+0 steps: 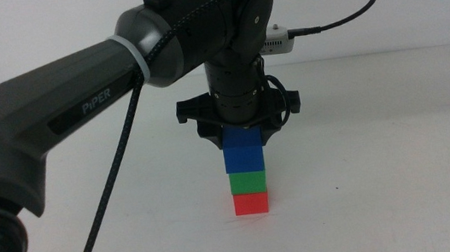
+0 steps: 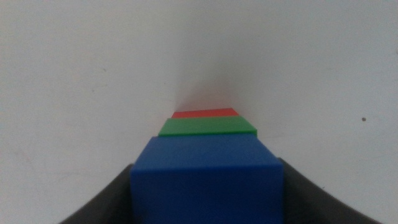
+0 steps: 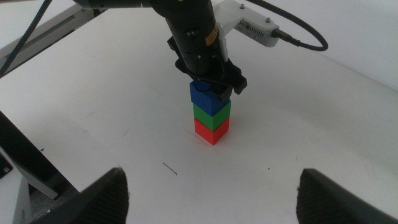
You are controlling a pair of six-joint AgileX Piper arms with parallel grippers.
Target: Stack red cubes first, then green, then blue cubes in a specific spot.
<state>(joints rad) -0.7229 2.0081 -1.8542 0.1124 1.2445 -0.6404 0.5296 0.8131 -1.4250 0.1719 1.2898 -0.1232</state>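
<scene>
Cubes stand in one stack on the white table (image 1: 403,173): red cube (image 1: 251,203) at the bottom on the bare tabletop, green cube (image 1: 248,181) on it, blue cube (image 1: 243,149) on top. Their faces line up closely, with the blue one turned very slightly off the others in the right wrist view.

Reaching in from the left, the left gripper (image 1: 242,138) points straight down over the stack. Its two dark jaws flank the blue cube, one against each side, and the left wrist view shows that cube (image 2: 207,180) filling the gap between them, so the jaws look clamped on it. Directly below the pincer lie the green cube (image 2: 208,127) and then the red cube (image 2: 205,113), each showing only a thin edge past the one above.

Off to the near side, well apart from the stack, the right gripper (image 3: 214,190) waits above the table with its jaws spread wide and nothing between them. From there the stack sits straight ahead of it, under the left gripper (image 3: 209,92).
</scene>
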